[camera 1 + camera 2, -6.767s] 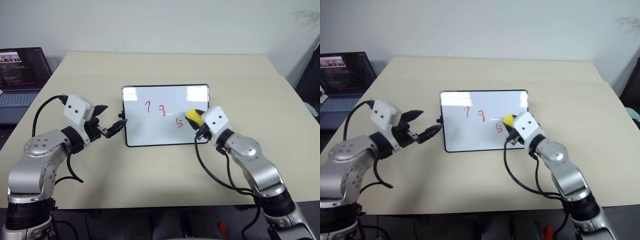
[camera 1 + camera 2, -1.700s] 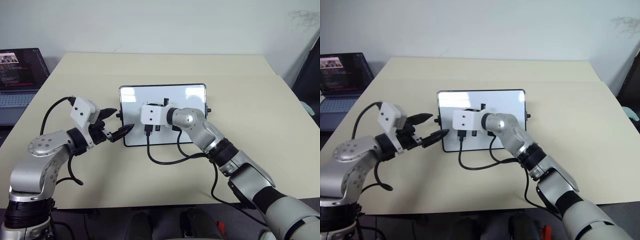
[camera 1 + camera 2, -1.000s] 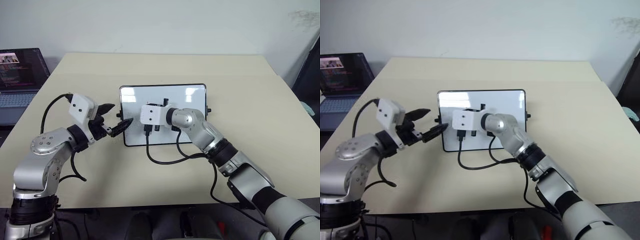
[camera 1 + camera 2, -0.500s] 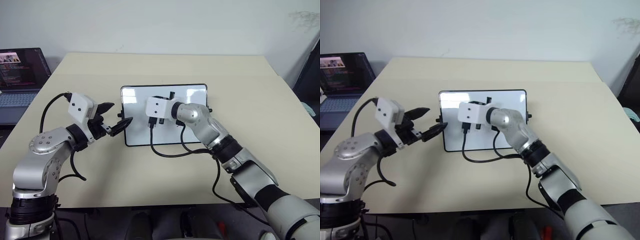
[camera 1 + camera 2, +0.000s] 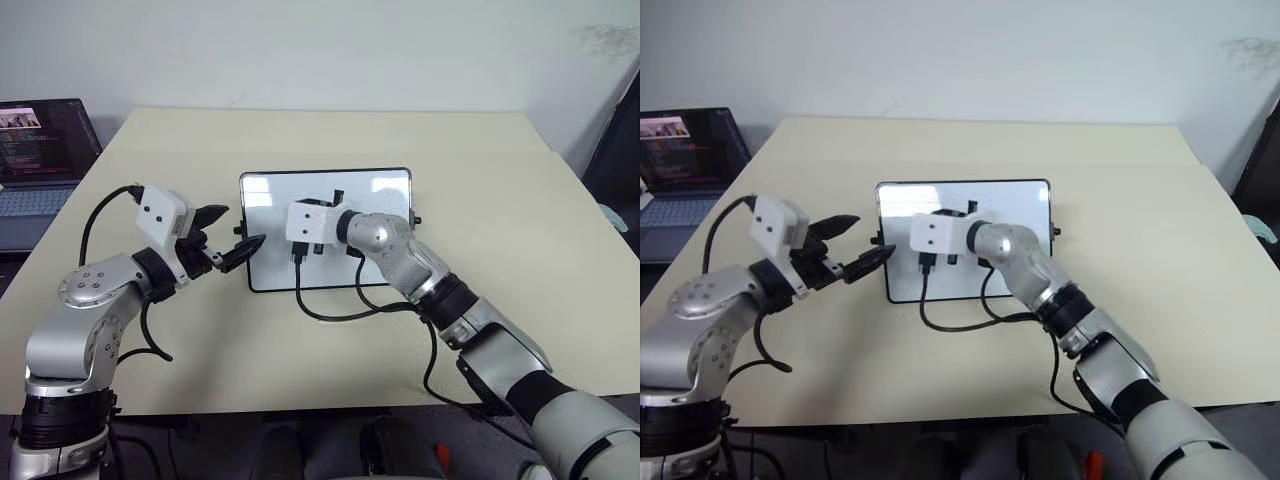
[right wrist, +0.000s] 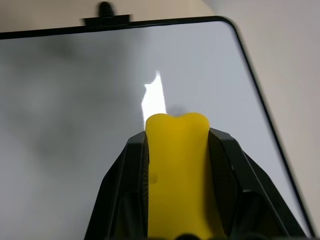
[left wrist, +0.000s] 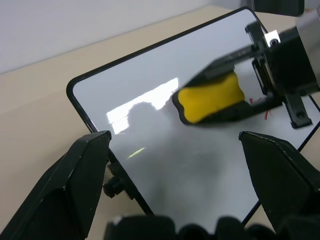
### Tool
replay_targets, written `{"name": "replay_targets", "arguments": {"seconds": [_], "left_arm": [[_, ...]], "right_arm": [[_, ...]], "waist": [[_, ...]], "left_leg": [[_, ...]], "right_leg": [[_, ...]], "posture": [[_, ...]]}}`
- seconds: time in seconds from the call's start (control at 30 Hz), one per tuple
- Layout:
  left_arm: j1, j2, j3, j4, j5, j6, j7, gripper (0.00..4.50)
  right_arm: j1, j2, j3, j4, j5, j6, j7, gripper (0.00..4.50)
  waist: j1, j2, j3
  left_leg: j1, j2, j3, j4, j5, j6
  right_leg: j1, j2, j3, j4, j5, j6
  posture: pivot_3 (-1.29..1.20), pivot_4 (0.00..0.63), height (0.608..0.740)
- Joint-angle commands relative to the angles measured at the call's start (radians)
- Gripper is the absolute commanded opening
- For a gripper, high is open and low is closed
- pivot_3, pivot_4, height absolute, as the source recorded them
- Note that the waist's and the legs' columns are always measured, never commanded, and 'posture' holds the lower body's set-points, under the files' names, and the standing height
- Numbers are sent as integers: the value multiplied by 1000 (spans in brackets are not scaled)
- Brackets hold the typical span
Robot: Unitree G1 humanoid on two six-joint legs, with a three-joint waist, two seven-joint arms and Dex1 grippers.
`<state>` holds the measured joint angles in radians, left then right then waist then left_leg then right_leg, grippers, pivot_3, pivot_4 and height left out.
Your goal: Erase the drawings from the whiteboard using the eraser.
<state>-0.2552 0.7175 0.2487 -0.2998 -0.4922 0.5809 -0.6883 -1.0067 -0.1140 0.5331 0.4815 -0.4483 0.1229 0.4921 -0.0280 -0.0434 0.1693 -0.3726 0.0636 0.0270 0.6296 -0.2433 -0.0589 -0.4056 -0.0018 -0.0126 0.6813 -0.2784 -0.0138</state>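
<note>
The whiteboard (image 5: 385, 192) stands propped up in the middle of the table. My right gripper (image 6: 178, 137) is at the board's middle, shut on the yellow eraser (image 7: 210, 97), whose black underside rests on the white surface. From the head views, its white wrist block (image 5: 308, 222) covers the eraser. A few thin red strokes of the drawings (image 7: 258, 102) show beside the eraser, partly behind the right gripper. My left gripper (image 5: 243, 226) stands open at the board's left short edge, close to the small black knob (image 5: 240, 231), with nothing between its fingers.
An open laptop (image 5: 40, 150) sits at the table's far left corner. The right wrist's black cable (image 5: 335, 312) loops onto the table in front of the board. Bare tan tabletop (image 5: 500, 180) surrounds the board.
Since the earliest frames my right gripper has carried the eraser from the board's right end to its middle, and the red digits are hidden behind my right arm in the head views. Over the last second it kept moving a little. The left gripper stays put.
</note>
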Motion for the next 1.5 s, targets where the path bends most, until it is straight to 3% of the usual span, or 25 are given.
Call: {"name": "replay_targets", "arguments": {"seconds": [0.03,0.3,0.47,0.73,0.93,1.1,1.37,1.5], "left_arm": [[-10,2,19,-15,-5,-19,2,4500],[-8,1,18,-16,-6,-19,1,4500],[-12,1,16,-10,-4,-22,-2,4500],[-8,-1,17,-2,-1,-32,-3,4500],[22,-7,26,-13,-5,-47,-2,4500],[41,-41,10,-36,2,-76,9,4500],[63,-113,-6,-61,5,-109,40,4500],[84,-120,-29,-71,17,-122,34,4500]], "right_arm": [[-13,-15,-31,58,-16,7,-40,1317],[51,-31,10,16,-8,39,83,1317],[57,-21,1,-6,-19,35,79,1317],[90,-10,-117,-125,101,93,100,1317],[254,-18,-286,-487,346,330,211,1307],[405,-121,-351,-747,444,425,255,1307],[618,-243,-384,-924,501,417,237,1306],[726,-303,-345,-946,441,323,205,1305]], "waist": [[0,0,0],[0,0,0],[-1,0,0],[1,0,0],[2,0,1],[1,1,1],[-3,0,1],[-1,0,1]], "left_leg": [[0,0,0,0,0,0],[-1,0,0,0,0,0],[-1,0,0,0,0,0],[-2,0,0,0,0,0],[-12,0,-1,0,-1,-1],[-20,0,-1,-1,-2,-2],[-20,-1,1,-1,-3,-2],[-19,-2,1,-1,-3,-2]], "right_leg": [[0,0,0,0,0,0],[-1,0,0,-1,0,0],[-1,0,0,-1,0,0],[-1,0,0,-1,0,0],[-9,-1,0,-2,2,-4],[-17,-1,-1,-2,1,-2],[-17,0,0,-3,-1,2],[-16,1,0,-2,-2,3]], "posture": [[0,150,740],[0,150,740],[0,150,740],[0,150,740],[0,150,740],[0,150,740],[0,150,740],[0,150,740]]}}
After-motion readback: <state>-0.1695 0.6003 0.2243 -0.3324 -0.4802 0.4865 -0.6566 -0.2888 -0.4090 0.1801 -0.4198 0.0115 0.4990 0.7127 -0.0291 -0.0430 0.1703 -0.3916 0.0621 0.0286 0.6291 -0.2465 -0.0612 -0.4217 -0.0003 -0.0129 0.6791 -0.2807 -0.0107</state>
